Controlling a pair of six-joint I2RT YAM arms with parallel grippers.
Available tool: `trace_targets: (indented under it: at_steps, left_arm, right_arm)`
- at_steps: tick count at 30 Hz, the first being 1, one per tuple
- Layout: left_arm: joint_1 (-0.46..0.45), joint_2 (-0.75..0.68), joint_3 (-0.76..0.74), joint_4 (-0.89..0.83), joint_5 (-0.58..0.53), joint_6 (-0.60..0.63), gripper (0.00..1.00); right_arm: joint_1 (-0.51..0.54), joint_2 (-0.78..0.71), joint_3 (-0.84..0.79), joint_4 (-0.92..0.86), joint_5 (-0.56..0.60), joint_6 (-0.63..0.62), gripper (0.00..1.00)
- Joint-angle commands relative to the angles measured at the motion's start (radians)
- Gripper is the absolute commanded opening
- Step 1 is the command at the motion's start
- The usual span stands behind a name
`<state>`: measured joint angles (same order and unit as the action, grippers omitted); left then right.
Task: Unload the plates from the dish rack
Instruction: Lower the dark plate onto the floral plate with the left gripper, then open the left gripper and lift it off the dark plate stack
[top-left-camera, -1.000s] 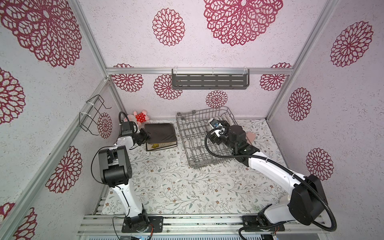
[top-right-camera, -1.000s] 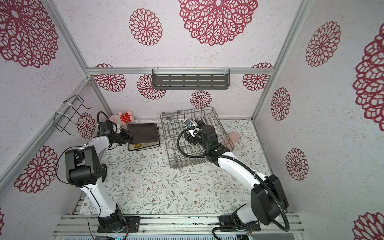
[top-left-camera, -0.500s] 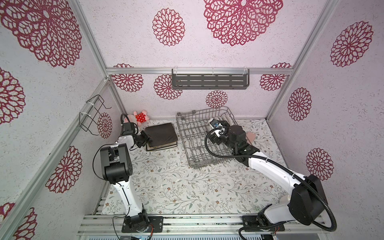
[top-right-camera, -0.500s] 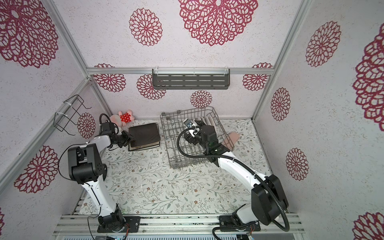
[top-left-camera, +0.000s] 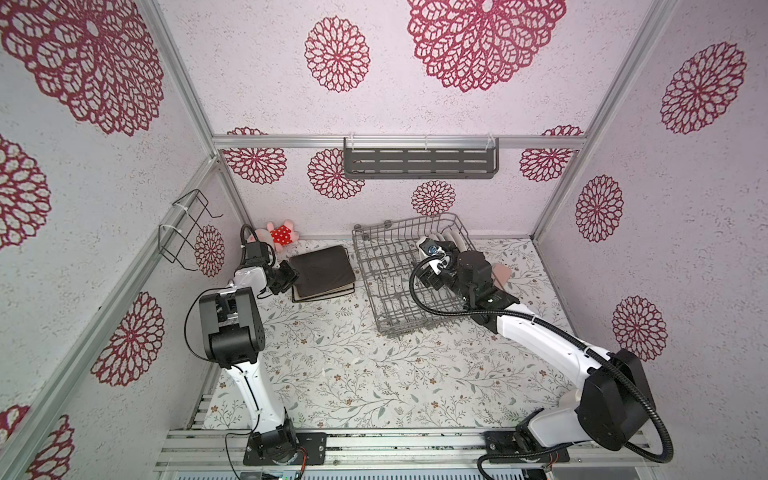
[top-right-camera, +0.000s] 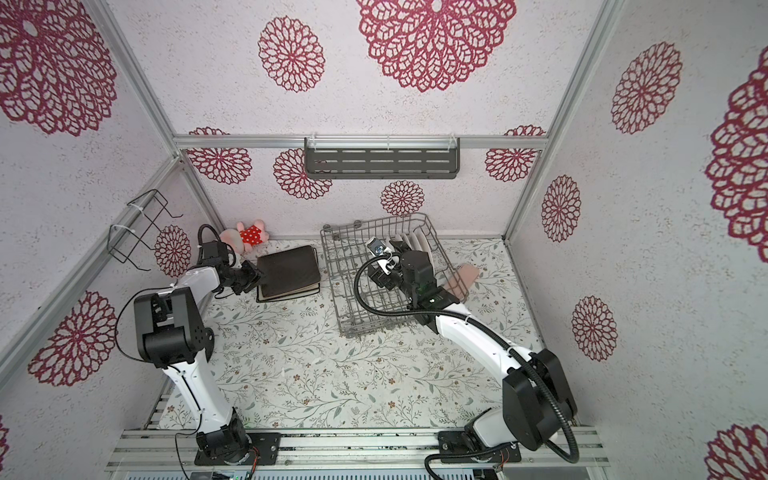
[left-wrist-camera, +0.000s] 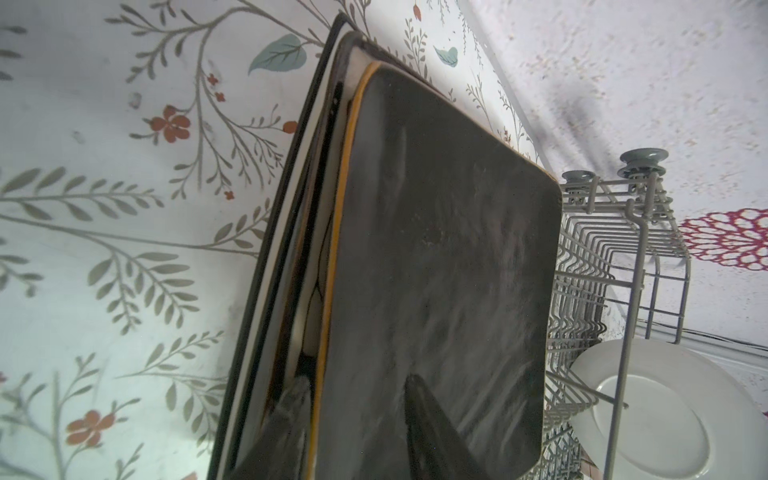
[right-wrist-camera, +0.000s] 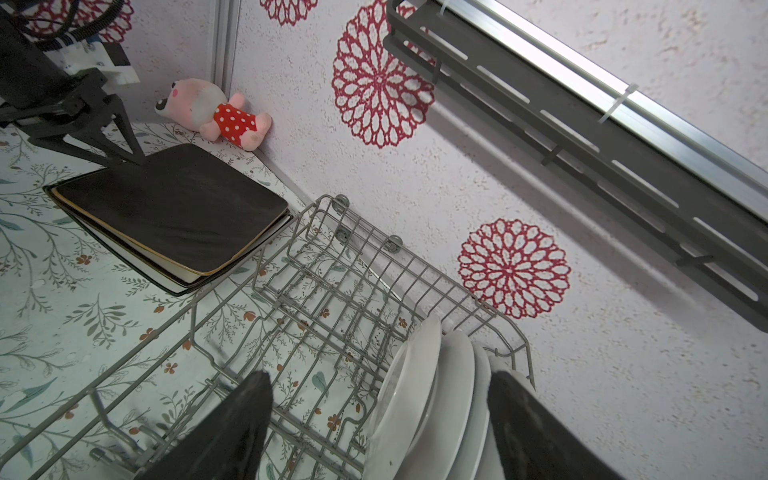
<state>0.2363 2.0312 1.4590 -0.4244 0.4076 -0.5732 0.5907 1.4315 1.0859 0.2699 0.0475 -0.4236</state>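
Right hand (right-wrist-camera: 380, 378), open, over grey wire dish rack (top-left-camera: 384, 282): round white plates (right-wrist-camera: 436, 395) stand edgewise between its fingers (right-wrist-camera: 232, 428), toward 12 o'clock. Left hand (right-wrist-camera: 124, 158), at 9 o'clock, straddles the top dark brown square plate (right-wrist-camera: 174, 199); grip unclear.

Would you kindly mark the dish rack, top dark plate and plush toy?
dish rack (top-left-camera: 384, 270): a top view, bare wire floor.
top dark plate (right-wrist-camera: 174, 203): right wrist view, its centre.
plush toy (top-right-camera: 251, 236): a top view, red dress.

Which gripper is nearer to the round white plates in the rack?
Right. The right gripper hangs open over the round white plates in the dish rack; the left gripper is at the stacked square plates beside the rack.
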Motion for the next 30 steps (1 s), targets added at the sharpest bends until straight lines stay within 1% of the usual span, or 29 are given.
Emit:
trace_targets:
  at_steps: [1,4,6,11,15,19,23,26,30]
  left_arm:
    - [0.000,-0.022,0.033,-0.062,-0.040,0.060,0.40]
    - [-0.006,-0.057,0.054,-0.117,-0.076,0.100,0.41]
    - [-0.025,-0.118,0.079,-0.161,-0.099,0.138,0.41]
    - [-0.130,-0.141,0.181,-0.286,-0.150,0.237,0.41]
    - [-0.203,-0.126,0.252,-0.345,-0.179,0.254,0.41]
    - [-0.243,-0.128,0.256,-0.347,-0.114,0.234,0.40]
    - [-0.285,-0.142,0.222,-0.339,-0.059,0.219,0.39]
    - [-0.305,-0.160,0.181,-0.327,-0.021,0.210,0.34]
    - [-0.310,-0.198,0.106,-0.331,-0.031,0.219,0.29]
  right_arm:
    - [-0.008,-0.035,0.002,0.012,-0.006,0.024,0.85]
    - [-0.008,-0.040,0.002,0.006,-0.013,0.035,0.85]
    - [-0.008,-0.043,0.002,0.005,-0.016,0.043,0.84]
    - [-0.007,-0.046,0.012,-0.011,-0.033,0.067,0.81]
    - [-0.008,-0.057,0.017,-0.031,-0.047,0.078,0.80]
    - [-0.008,-0.081,0.008,-0.050,-0.031,0.076,0.80]
    - [-0.007,-0.110,-0.010,-0.059,-0.015,0.072,0.79]
    - [-0.007,-0.129,-0.022,-0.067,-0.011,0.073,0.78]
    - [-0.008,-0.151,-0.045,-0.069,0.003,0.075,0.77]
